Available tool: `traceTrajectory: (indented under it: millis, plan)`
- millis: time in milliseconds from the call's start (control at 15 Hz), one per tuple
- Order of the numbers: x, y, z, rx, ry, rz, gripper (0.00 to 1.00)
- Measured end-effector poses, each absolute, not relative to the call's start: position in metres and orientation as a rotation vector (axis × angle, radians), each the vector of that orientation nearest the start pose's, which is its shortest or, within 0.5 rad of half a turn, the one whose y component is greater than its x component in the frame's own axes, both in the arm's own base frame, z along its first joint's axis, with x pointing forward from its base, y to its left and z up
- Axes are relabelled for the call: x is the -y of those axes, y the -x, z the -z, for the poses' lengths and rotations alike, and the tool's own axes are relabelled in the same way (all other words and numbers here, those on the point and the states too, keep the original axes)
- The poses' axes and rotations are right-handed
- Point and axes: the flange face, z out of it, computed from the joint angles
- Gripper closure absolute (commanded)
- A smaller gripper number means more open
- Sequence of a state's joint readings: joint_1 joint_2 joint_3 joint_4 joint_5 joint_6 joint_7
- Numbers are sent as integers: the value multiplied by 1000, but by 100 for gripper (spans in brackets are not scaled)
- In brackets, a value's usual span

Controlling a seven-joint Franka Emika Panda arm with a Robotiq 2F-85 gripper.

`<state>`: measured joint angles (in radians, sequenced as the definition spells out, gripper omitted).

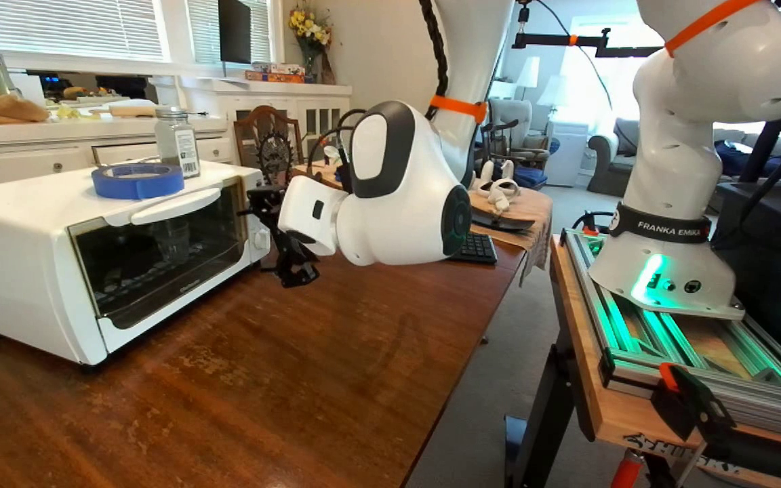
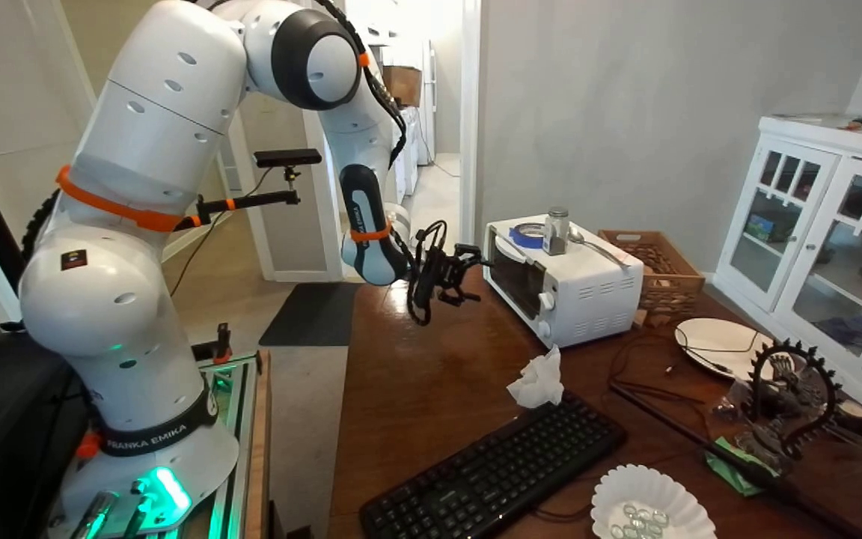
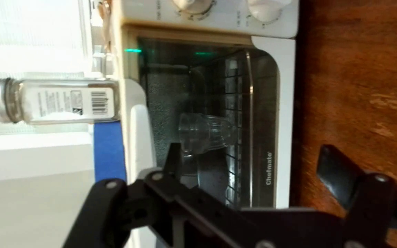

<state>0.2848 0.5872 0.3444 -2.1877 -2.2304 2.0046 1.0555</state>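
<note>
My gripper (image 3: 255,163) is open and empty in the wrist view, its black fingers wide apart. It hangs above the table in front of a white toaster oven (image 1: 17,271), near its door, in both exterior views (image 2: 478,281). The oven's glass door is shut, with its white handle (image 1: 175,207) along the top edge. A clear cup (image 3: 205,133) stands on the rack inside, seen through the glass. A roll of blue tape (image 1: 137,181) and a glass jar with a metal lid (image 1: 177,144) sit on top of the oven. A spoon (image 2: 599,248) lies there too.
The oven stands on a brown wooden table (image 1: 282,379). A black keyboard (image 2: 494,468), a crumpled white tissue (image 2: 538,380), a white plate (image 2: 715,340), cables and a fluted white bowl (image 2: 618,486) lie farther along. A wicker basket (image 2: 674,277) is beside the oven.
</note>
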Motion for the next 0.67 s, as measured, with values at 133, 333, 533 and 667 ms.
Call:
traceTrajectory:
  millis: [133, 333, 533, 667]
  plan:
    - [-294, -466, -136, -1286, -1382, -871, 0]
    - [-298, -476, -149, -1233, -1233, -886, 11]
    - [-292, -490, -157, -1176, -1173, -882, 31]
    - [-285, -500, -157, -1156, -1168, -870, 46]
